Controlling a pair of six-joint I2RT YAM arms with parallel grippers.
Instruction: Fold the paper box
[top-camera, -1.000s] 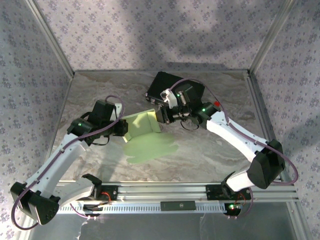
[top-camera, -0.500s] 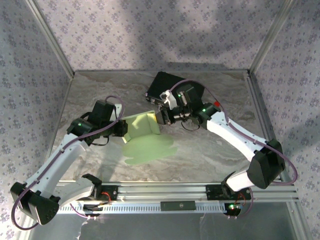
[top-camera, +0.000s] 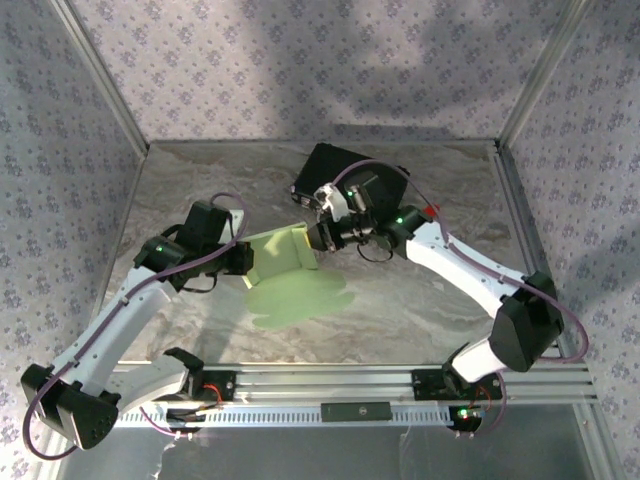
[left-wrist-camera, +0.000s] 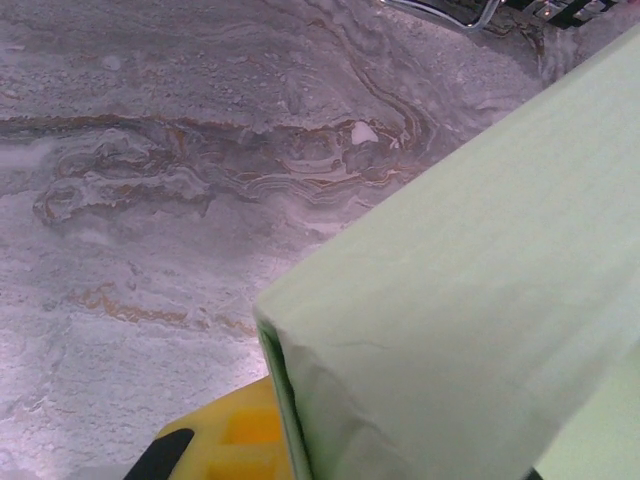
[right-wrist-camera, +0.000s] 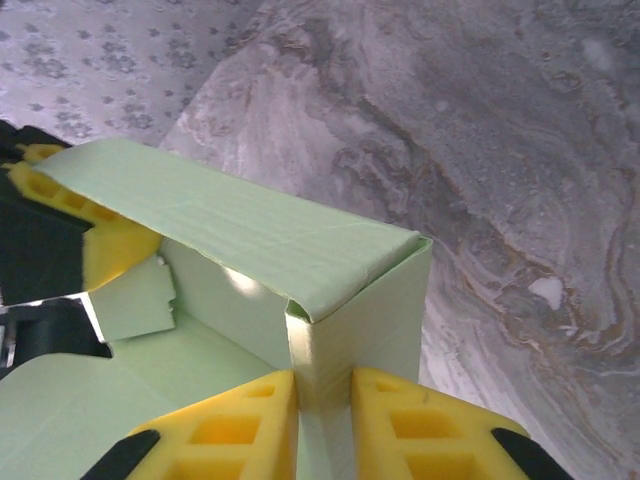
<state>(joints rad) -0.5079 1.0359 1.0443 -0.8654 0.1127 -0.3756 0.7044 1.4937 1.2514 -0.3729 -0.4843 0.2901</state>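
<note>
The paper box (top-camera: 285, 262) is held half-folded above the table (top-camera: 420, 290) between our arms. Our right gripper (right-wrist-camera: 322, 400) pinches its corner wall between yellow pads (right-wrist-camera: 230, 425); our left gripper (top-camera: 246, 260) clamps the opposite flap. If we pull apart or squeeze harder, the thin card may tear or crease off its score lines — the wall could spring flat.

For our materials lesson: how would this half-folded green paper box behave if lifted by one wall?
Probably floppy: the paper box is thin card, wrinkled near its corner. Likely light: the right claw holds one wall upright by a pinch. Unfolded flaps may sag.
</note>
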